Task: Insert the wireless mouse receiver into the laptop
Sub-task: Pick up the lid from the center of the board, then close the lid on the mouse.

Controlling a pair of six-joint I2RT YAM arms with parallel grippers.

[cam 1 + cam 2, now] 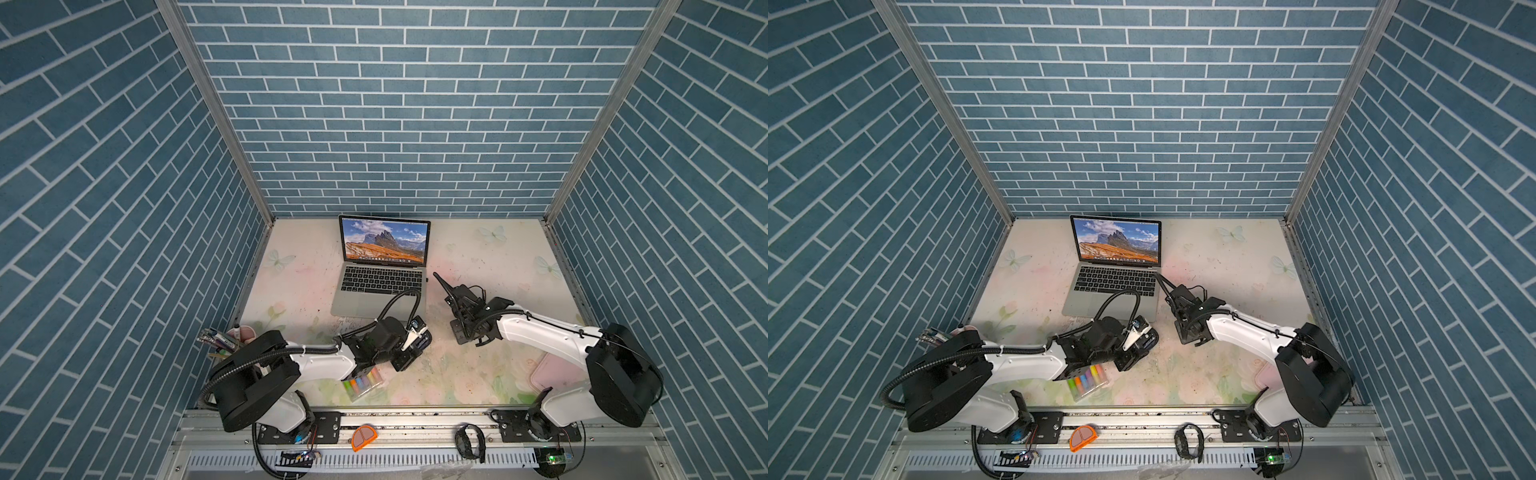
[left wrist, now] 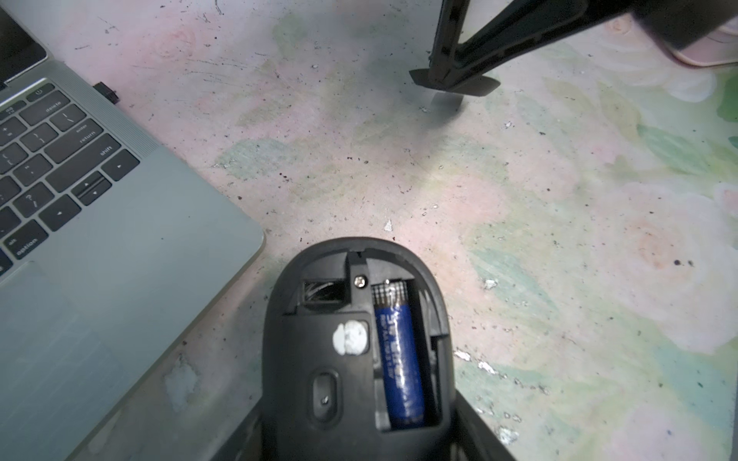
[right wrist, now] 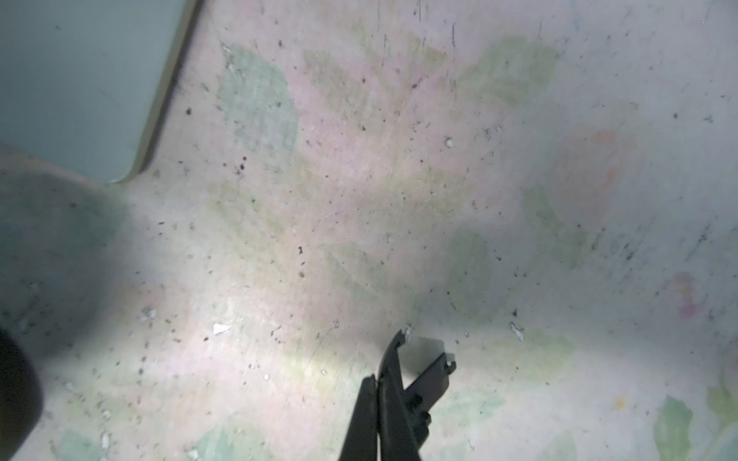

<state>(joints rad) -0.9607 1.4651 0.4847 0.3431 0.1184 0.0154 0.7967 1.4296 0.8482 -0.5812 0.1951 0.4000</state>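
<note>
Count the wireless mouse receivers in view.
1. The wireless mouse receiver sticks out from the laptop at its side edge near the power key, in the left wrist view. The mouse has an empty-looking storage slot. More may be hidden.

In the left wrist view the laptop runs off the edge, only 1 corner showing, and the mouse is cut at 1 end, with the left hand reduced to 2 dark slivers. A blurred grey patch sits at the tips of the right hand; whether it is the wireless mouse receiver cannot be told.
</note>
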